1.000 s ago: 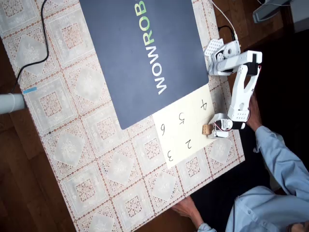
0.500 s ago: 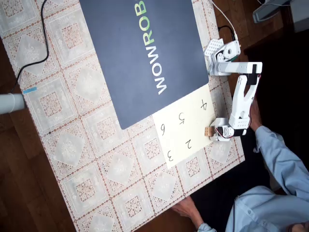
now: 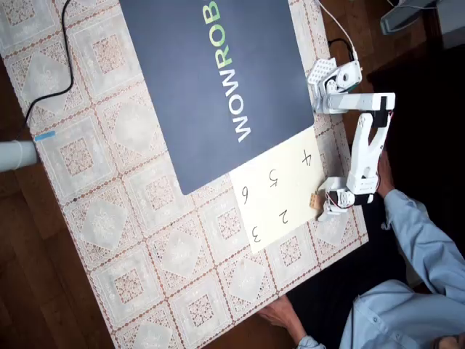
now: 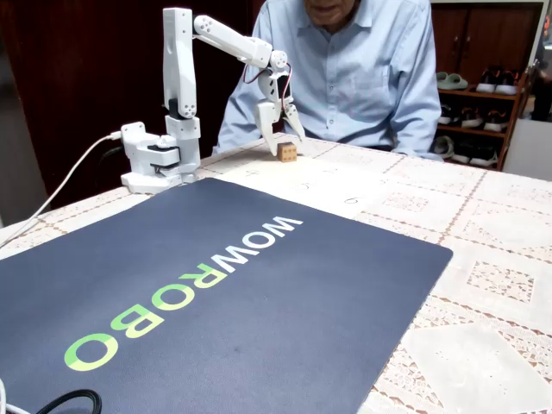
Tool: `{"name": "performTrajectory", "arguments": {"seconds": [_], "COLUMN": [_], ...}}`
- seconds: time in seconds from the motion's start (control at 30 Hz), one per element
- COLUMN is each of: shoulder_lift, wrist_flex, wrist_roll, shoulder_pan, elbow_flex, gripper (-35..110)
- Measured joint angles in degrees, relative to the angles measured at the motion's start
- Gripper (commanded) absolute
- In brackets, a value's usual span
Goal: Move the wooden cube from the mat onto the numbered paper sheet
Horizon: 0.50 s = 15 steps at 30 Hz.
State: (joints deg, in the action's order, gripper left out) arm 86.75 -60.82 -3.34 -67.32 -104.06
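From my overhead feed, I see a black cable [image 3: 54, 80] on the far left crossing the lace-patterned tablecloth [image 3: 116, 218] that covers the table. Right of it lies the mat [image 3: 189, 73], dark navy with its white and green lettering, tilted in the picture. Against the mat's lower right edge sits the numbered paper sheet [image 3: 280, 193], pale cream, with handwritten numerals I can read as 2, 3, 4, 5 and 6. The wooden cube [image 3: 313, 199] rests at the sheet's right edge, off the mat. Just right of the cube is the hand [image 3: 326, 203], white, hanging from the arm [image 3: 365, 149] whose base [image 3: 330, 81] stands beside the mat's right edge. A person in a light blue shirt [image 3: 407, 291] sits at the lower right.

In the fixed view, the base [image 4: 155, 159] is at left, and the hand [image 4: 279, 136] hovers above the cube [image 4: 287, 153] with its fingers [image 4: 294, 122] spread apart and released, not touching the cube. The cube sits on the sheet [image 4: 319, 181], behind the mat [image 4: 216, 293].
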Motion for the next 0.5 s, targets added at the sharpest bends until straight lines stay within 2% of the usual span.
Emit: {"name": "performTrajectory", "arguments": {"seconds": [0.1,0.3,0.37,0.5], "shoulder_lift": [4.39,25.66,35.07,48.34], "wrist_flex": [-1.49,-3.43,-2.99,-0.35], "wrist_roll": [0.00,5.89,9.05,13.36], "shoulder_pan": [0.00,5.45,12.13,31.90], "elbow_flex": [-0.79,-9.14,-12.57,-18.46], "gripper": [32,2,0,0]}}
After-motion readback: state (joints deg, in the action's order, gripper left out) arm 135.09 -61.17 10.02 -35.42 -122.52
